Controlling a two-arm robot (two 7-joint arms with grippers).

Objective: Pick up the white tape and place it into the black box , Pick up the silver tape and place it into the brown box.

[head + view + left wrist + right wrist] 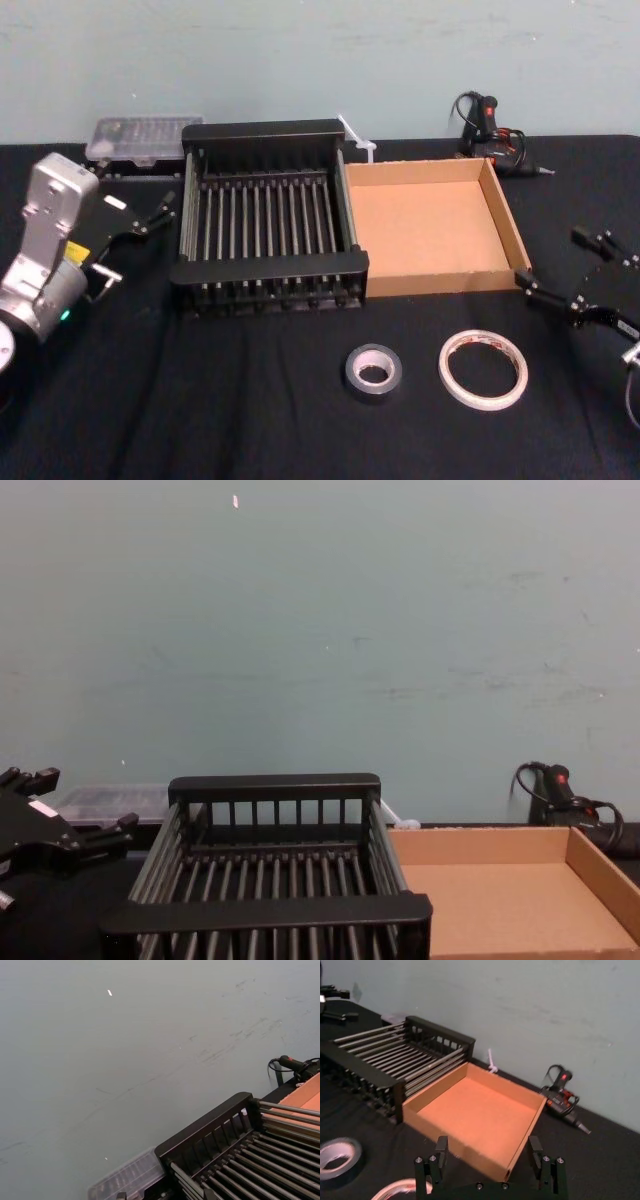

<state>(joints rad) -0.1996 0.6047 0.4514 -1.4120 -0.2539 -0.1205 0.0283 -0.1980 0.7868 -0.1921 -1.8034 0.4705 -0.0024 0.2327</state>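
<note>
The white tape (483, 369) lies flat on the black cloth near the front, right of the silver tape (373, 371). Behind them stand the black box (270, 267) and, touching its right side, the brown box (445, 283); nothing lies in either. My right gripper (550, 258) hovers open beside the brown box's front right corner, with nothing between its fingers. In the right wrist view its fingers (441, 1147) frame that corner, with the silver tape (335, 1157) and the white tape's edge (400, 1187) nearer. My left gripper (135, 240) stays open left of the black box.
A clear plastic case (140, 140) sits behind the black box's left corner. A black tool with red parts and cables (495, 140) lies at the back right, and a white tie (355, 135) between the boxes' far ends. A pale wall closes the back.
</note>
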